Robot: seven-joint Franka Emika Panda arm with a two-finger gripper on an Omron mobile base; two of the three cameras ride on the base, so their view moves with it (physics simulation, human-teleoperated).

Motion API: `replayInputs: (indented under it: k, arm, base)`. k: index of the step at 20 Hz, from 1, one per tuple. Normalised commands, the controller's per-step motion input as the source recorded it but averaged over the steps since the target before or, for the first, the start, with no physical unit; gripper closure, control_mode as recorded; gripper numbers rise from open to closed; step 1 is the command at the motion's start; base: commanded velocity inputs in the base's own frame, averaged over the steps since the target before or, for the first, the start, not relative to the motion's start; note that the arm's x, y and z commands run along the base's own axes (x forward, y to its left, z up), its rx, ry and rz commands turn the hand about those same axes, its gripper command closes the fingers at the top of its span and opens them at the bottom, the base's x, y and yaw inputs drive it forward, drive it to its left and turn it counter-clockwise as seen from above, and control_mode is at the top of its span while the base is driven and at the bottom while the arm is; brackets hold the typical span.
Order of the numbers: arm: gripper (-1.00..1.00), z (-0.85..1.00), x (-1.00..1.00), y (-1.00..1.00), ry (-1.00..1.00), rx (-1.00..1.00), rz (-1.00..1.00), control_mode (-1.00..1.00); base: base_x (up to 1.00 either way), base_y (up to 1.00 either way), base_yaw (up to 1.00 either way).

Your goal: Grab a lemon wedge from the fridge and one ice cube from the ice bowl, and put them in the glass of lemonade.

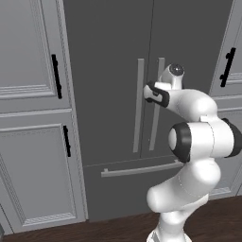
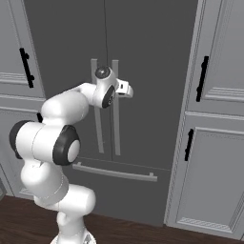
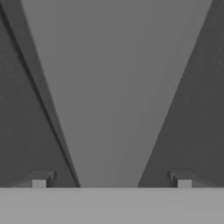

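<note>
Early stage, nothing delivered yet. Fridge (image 1: 113, 94) shut: both doors flush, centre seam closed, bottom drawer (image 1: 137, 189) pushed in. Lemon wedge presumably inside, behind the doors; not confirmed. Ice bowl and glass not seen from here, base parked square to the fridge.

Gripper (image 3: 111, 180) raised to mid-height of the door handles, pointed straight at the fridge front. In the hand view, one pale bar handle (image 3: 113, 96) running between the fingers (image 3: 39, 180), tips spread to either side of it, well apart, gripping nothing. From the right base view, hand (image 2: 125, 89) sits at the right-hand handle (image 2: 116, 114), just beside the seam; left-hand handle (image 2: 96, 114) partly behind the wrist. Contact with the bar not certain: straddling it, not clamped.

Step in hand, by judgement: lining up on a door handle to pull the door open.

Left to do, all of it:
- close on handle, swing door open
- find wedge on a shelf, pick it
- carry to glass, drop in
- one ice cube from bowl, into glass

Cabinets (image 1: 33, 118) either side of the fridge, black handles, closed, not involved. Dark wood floor (image 1: 118, 227) along the bottom edge.
</note>
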Motion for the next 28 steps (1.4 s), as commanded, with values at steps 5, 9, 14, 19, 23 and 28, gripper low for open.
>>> replayInputs:
  k: [5,9,14,19,23,28]
  arm:
    - [-1.00,-0.13,0.19,0.00,0.00,0.00,0.00,-1.00]
    - [1.00,0.00,0.26,0.01,0.01,0.00,0.00,-1.00]
    - [1.00,-0.05,0.28,0.00,0.00,0.00,0.01,-1.00]
    - [1.00,-0.01,0.12,-0.36,0.00,0.00,0.00,-1.00]
    - [1.00,0.00,-0.35,-0.90,0.00,0.09,0.00,-1.00]
    - [1.00,0.10,-0.86,-0.99,0.00,0.19,-0.01,-1.00]
  base:
    - [0.00,0.00,0.00]
    - [0.00,0.00,0.00]
    - [0.00,0.00,0.00]
    - [0.00,0.00,0.00]
    - [0.00,0.00,0.00]
    - [0.00,0.00,0.00]
